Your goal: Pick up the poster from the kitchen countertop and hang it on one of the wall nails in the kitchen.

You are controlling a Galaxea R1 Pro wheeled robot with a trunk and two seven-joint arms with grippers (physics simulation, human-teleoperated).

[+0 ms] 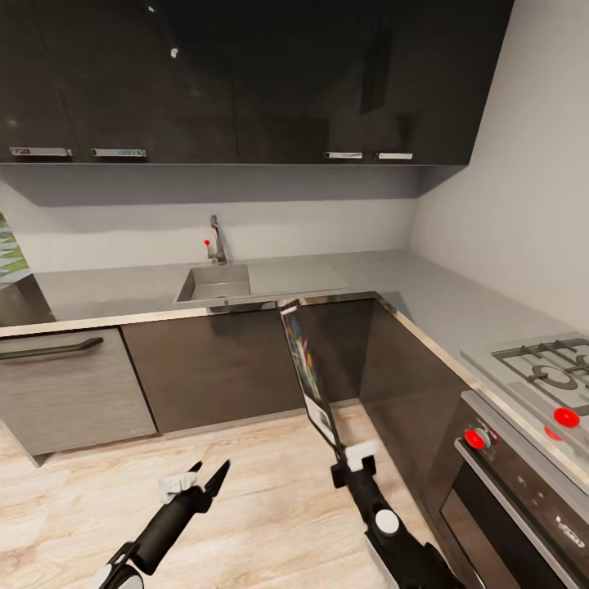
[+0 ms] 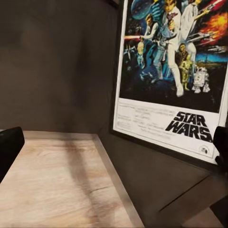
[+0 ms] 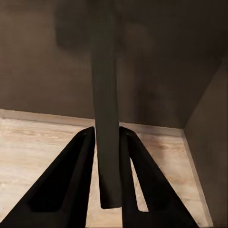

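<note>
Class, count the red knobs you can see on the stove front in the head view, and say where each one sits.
2. One red knob sits at the stove front's far corner; the other red knob sits further right. More may be hidden beyond the picture's right edge.

In my head view the worktop [image 1: 425, 286] runs across mid-frame and turns down the right side, with the sink [image 1: 214, 282] left of centre and the stove [image 1: 544, 368] at right. The poster [image 1: 309, 372] stands at centre, seemingly edge-on, above the right pincer [image 1: 353, 460]. The left pincer [image 1: 200, 483] sits lower left, over the floor [image 1: 270, 507].
</note>
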